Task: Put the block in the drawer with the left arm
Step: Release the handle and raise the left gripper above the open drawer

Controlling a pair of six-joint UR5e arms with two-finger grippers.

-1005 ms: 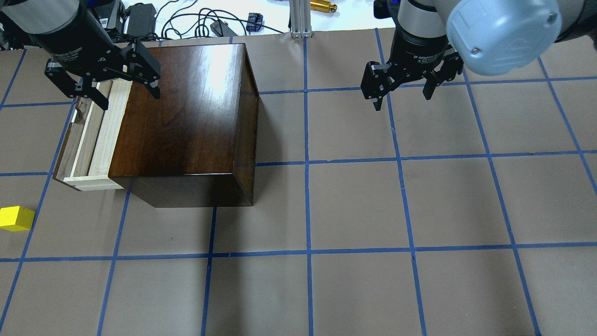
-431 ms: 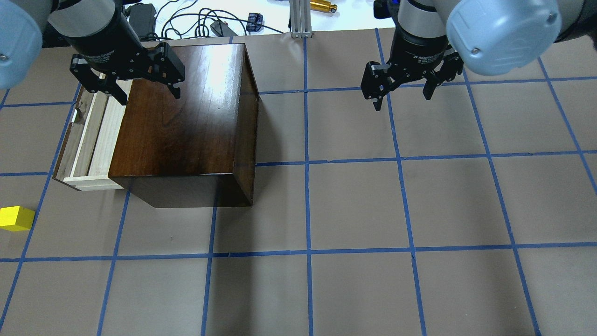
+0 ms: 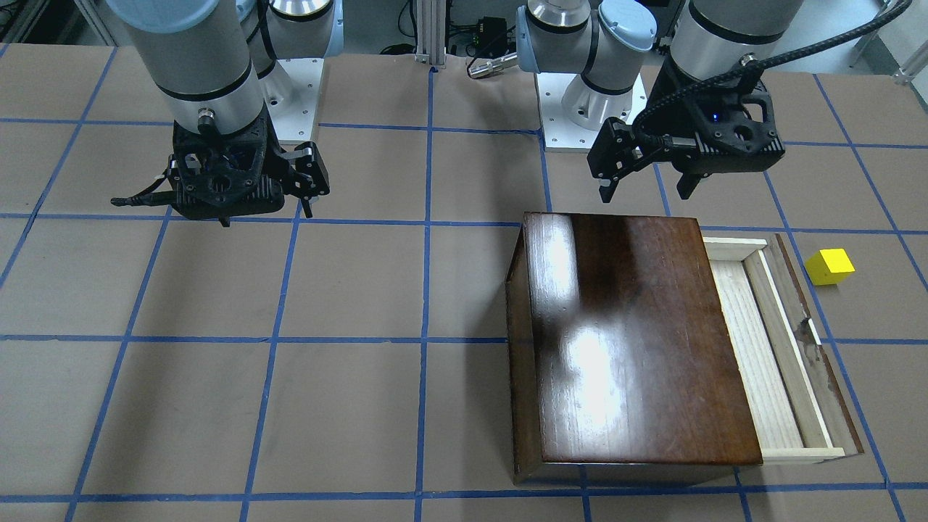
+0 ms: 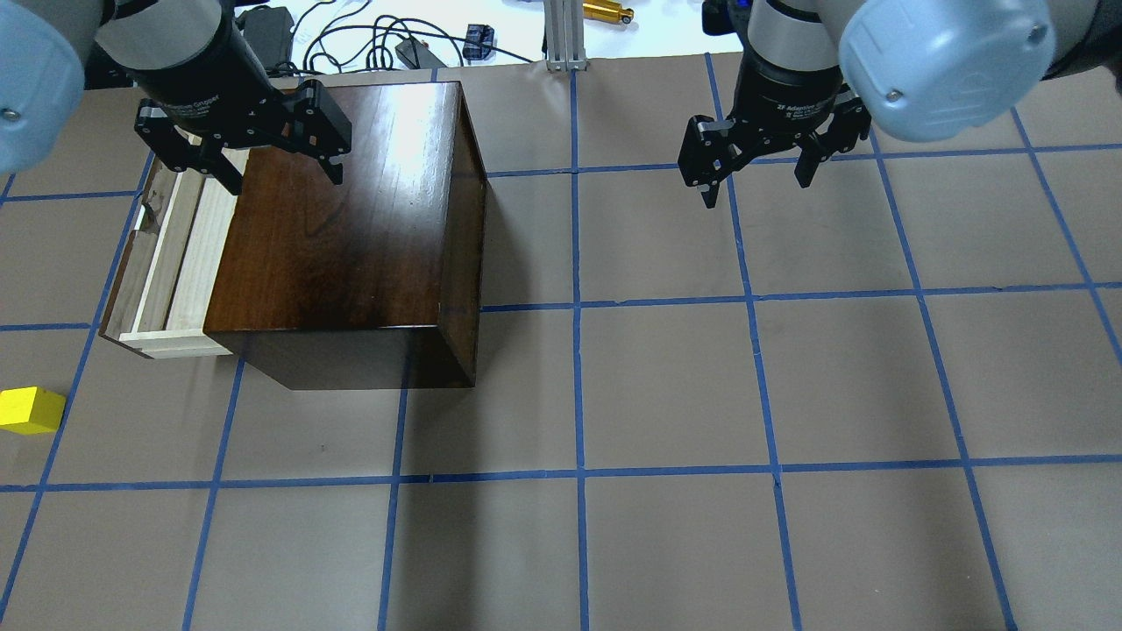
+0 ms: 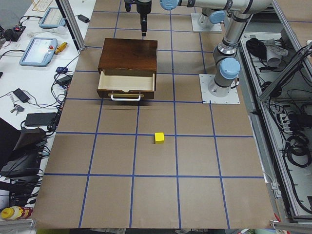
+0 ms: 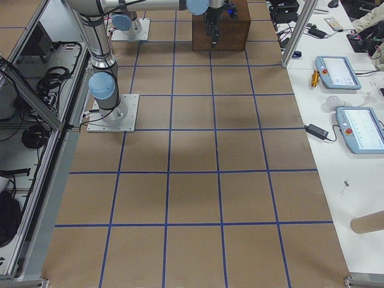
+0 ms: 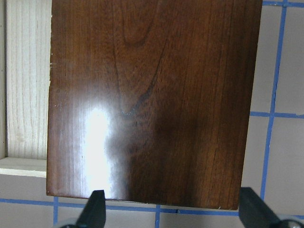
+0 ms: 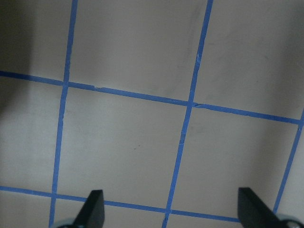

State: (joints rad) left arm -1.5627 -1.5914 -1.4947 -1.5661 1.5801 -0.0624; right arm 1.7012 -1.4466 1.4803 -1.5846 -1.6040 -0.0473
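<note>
- Work surface: a table covered in brown paper [image 4: 666,386], ruled into squares by blue tape lines [image 4: 578,394]. A white bench along its far edge carries black cables [image 4: 377,35] and a gold cylinder [image 4: 607,11]. The side view shows grey-and-blue handheld control screens [image 5: 38,51] on that bench.
- Left gripper [image 4: 283,180]: black, two-fingered, hanging above the cabinet with its jaws spread wide and nothing between them.
- Glossy dark-brown wooden cabinet [image 4: 351,219]: its lid fills the left wrist view, both fingertips clear of the wood.
- Shallow pale-wood drawer [image 4: 188,254]: pulled out from the cabinet on the robot's left side, its white handle [image 5: 126,97] facing outward.
- Small bright yellow cube [image 4: 31,410]: resting on the paper beyond the drawer front, well apart from it and from both grippers.
- Right gripper [image 4: 756,188]: jaws apart, empty, above bare paper well away from the cabinet.
</note>
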